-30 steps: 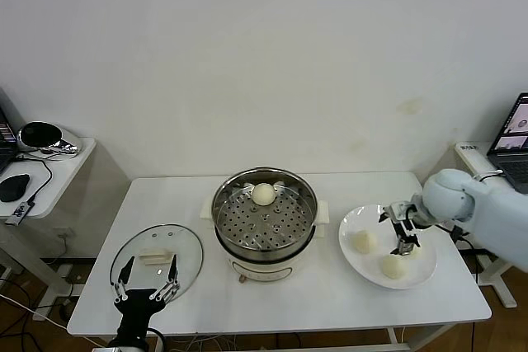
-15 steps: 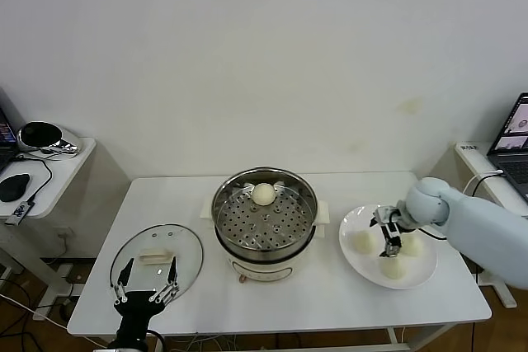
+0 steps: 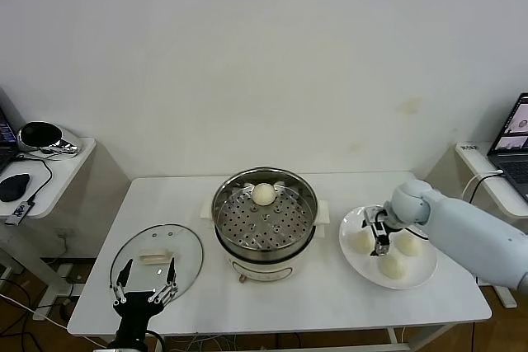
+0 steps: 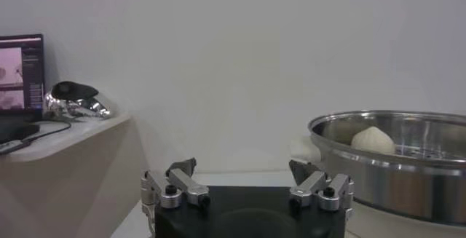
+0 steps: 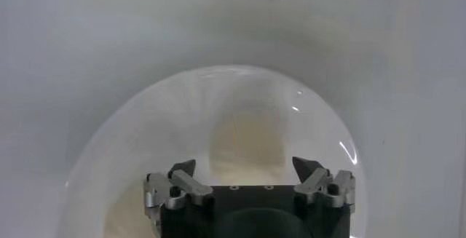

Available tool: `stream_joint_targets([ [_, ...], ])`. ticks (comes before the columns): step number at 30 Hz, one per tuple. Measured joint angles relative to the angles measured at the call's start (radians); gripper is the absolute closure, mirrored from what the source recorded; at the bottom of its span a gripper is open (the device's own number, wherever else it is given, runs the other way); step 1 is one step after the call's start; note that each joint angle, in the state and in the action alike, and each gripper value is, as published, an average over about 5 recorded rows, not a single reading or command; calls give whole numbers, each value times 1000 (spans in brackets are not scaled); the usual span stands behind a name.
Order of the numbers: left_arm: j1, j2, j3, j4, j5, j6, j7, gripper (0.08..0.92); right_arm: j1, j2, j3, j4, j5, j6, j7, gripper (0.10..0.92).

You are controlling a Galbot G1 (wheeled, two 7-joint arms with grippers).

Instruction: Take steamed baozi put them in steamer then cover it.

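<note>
The steel steamer [image 3: 264, 222] stands mid-table with one baozi [image 3: 263, 194] on its perforated tray at the back; it also shows in the left wrist view [image 4: 397, 161] with that baozi [image 4: 373, 140]. Three baozi lie on the white plate [image 3: 417, 276] at the right: one on the left [image 3: 358, 241], one at the front [image 3: 393, 266], one on the right [image 3: 407, 243]. My right gripper [image 3: 379, 232] is open, low over the plate beside the left bun. In the right wrist view that bun [image 5: 246, 147] lies between the open fingers [image 5: 245, 165]. My left gripper [image 3: 147, 283] is open and idle over the lid.
A round glass lid [image 3: 157, 256] with a cream handle lies flat at the table's front left. A side table [image 3: 49, 172] at the left holds a shiny object and a mouse. A laptop [image 3: 515, 133] stands at the far right.
My right gripper has moved left across the plate, from over the right and front buns to the left bun. The left arm has not moved.
</note>
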Motion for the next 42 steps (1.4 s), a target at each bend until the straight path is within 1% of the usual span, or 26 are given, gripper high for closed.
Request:
stream_joint_targets([
  [5,0,-1,1,0,0,0,-1,177,-1,7,4,-11,-3,-1,-10,406],
  [8,0,-2,2,-2,0,-1,-1,177,3,6,4,-10,0,-4,-16,441],
  [14,0,1,0,-6,0,-1,-2,177,38,-16,-14,17,25,-15,-30,448],
  [20,-6,4,6,-10,0,0,-2,177,140,-71,-64,84,93,-40,-41,444],
  [26,-5,15,7,-14,-5,3,-2,177,340,-114,-178,170,220,-81,-33,433],
  [31,-9,26,7,-16,-14,7,-2,177,545,-107,-305,249,359,-129,-16,431],
  [36,-14,30,9,-18,-24,8,-1,177,704,-52,-408,324,508,-191,19,427],
  [42,-23,24,12,-15,-28,6,-3,177,789,65,-477,363,669,-272,87,423],
])
